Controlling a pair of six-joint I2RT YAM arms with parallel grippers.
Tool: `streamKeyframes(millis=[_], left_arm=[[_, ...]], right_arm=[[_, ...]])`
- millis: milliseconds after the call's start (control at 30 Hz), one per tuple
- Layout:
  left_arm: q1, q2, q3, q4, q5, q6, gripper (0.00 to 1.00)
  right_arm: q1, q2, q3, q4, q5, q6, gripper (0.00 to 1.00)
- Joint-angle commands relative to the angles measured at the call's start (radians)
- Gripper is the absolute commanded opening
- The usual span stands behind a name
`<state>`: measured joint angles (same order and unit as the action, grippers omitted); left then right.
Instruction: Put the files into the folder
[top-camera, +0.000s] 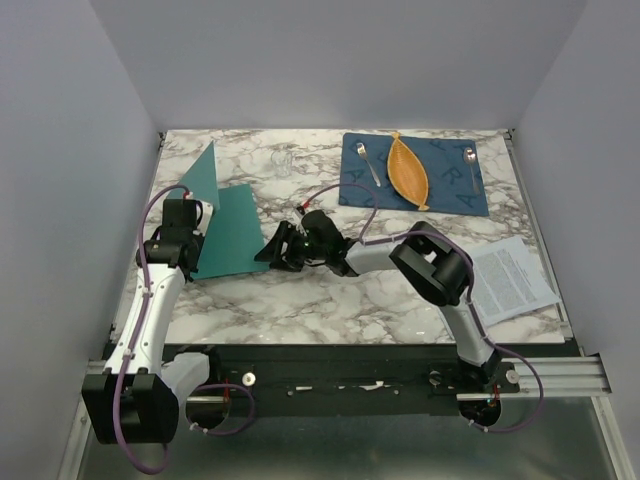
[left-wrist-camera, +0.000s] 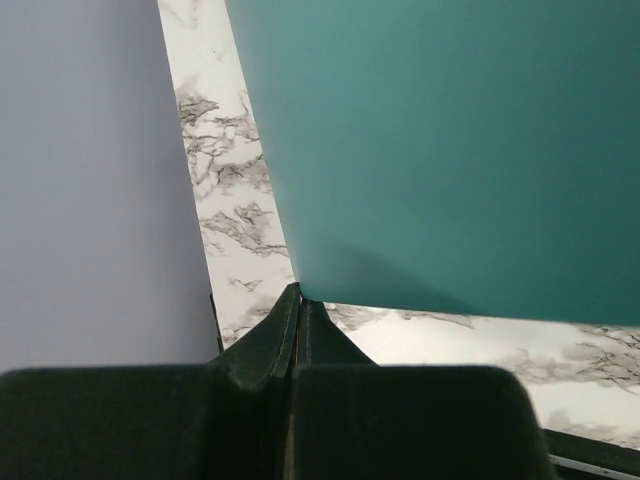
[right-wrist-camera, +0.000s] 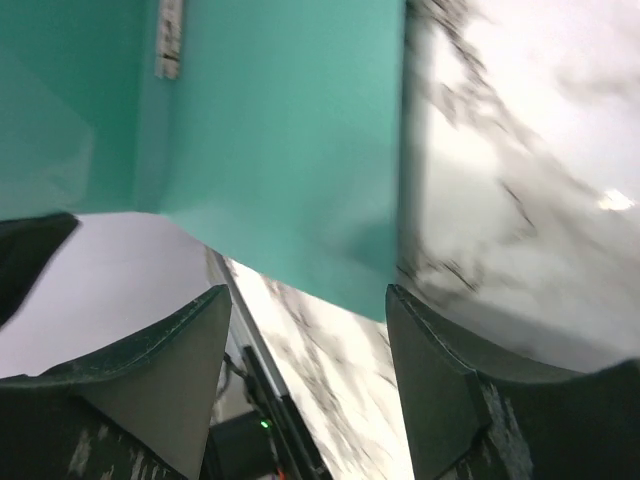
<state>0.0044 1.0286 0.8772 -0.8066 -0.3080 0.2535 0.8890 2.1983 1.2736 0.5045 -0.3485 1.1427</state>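
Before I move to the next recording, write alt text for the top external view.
The left gripper holds the teal folder propped half open on the left, while the open right gripper points at it from the middle. The files lie far to the right, outside the folder; a blue placemat with an orange dish sits at the back.

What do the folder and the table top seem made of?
Probably the folder is thin plastic or card, matte teal; its raised cover looks smooth, flat. White with grey veins, the table top is marble or printed laminate; I cannot tell.
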Motion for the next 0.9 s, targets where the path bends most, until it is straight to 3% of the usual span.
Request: streamKeyframes(millis=[0,200,633,867], left_arm=[[-0.001,-0.027,0.016,-0.002,0.004,0.003,0.0],[0.0,-0.042,0.029,-0.011,0.007,0.003,0.0],[-0.001,-0.062,0.072,-0.075,0.024,-0.011,0.0],[-0.001,-0.07,0.072,-0.091,0.043,-0.029,0.0]], right_arm=[[-0.001,-0.1,-0.06,-0.003,0.028,-0.072,0.72],[-0.005,-0.155,-0.089,-0.031,0.055,-0.097,0.72],[-0.007,-0.04,-0.019,0.026,-0.02,-0.008,0.72],[-0.004,0.023,0.055,0.106,-0.075,0.069,0.61]])
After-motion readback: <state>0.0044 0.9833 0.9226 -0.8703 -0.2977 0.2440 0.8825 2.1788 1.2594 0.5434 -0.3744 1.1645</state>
